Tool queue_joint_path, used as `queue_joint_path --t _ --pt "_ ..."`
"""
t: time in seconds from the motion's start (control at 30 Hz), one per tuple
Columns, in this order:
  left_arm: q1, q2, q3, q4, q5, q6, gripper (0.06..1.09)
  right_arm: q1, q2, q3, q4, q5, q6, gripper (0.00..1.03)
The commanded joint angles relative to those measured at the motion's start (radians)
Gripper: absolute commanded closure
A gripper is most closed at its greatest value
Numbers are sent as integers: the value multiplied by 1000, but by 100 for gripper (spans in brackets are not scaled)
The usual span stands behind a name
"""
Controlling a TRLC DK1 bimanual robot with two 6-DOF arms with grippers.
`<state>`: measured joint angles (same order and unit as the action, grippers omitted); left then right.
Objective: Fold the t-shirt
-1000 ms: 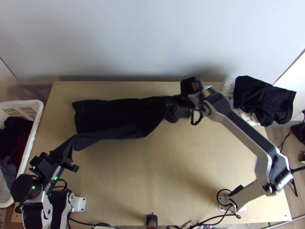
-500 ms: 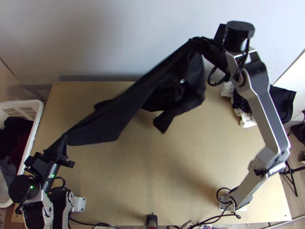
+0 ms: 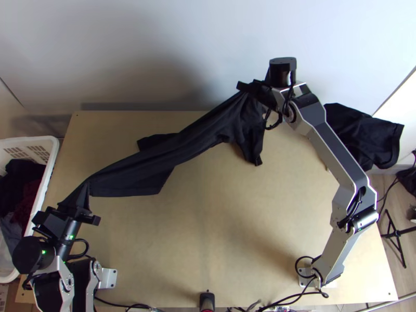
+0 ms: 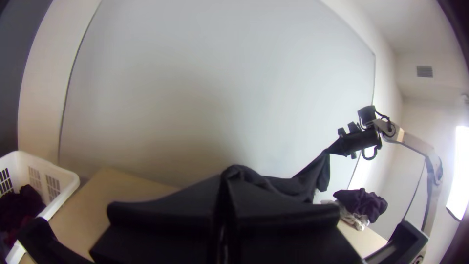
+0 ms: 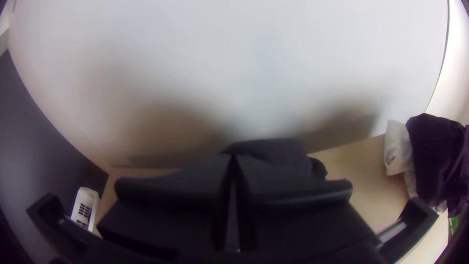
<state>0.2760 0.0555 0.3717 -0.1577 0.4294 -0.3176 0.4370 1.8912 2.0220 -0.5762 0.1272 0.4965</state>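
The black t-shirt [image 3: 203,136] is stretched as a long bunched band between both grippers, slanting across the table's left and back part. My left gripper [image 3: 76,205], raised over the table's left, is shut on one end. High near the back wall, my right gripper [image 3: 255,89] is shut on the other end, and loose cloth hangs below it. In the left wrist view the fingers of the left gripper [image 4: 223,188] meet on the shirt [image 4: 251,177]. The right wrist view has the right gripper [image 5: 233,171] closed, with dark cloth [image 5: 281,149] beyond its tips.
A white basket [image 3: 52,156] with dark clothes stands at the table's left edge. A pile of black cloth [image 3: 359,130] over white cloth lies at the back right corner. The wall [image 3: 171,52] rises behind the table, and cables run along the near edge.
The right gripper rose higher with its end of the shirt, swung right, then came back left and lower. The shirt's middle is drawn into a band. The left gripper shifted slightly left.
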Motion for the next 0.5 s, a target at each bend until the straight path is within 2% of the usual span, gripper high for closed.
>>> queue_joint_path --t 0.0,0.23,0.47 --pt "34 1 -7 20 -1 20 105 -9 -99 -48 9 11 -15 99" --pt "78 3 -40 84 -1 8 105 -35 -405 -175 6 9 -44 99" --pt "177 10 -7 185 -12 -97 105 -76 -736 -376 9 9 -30 99"
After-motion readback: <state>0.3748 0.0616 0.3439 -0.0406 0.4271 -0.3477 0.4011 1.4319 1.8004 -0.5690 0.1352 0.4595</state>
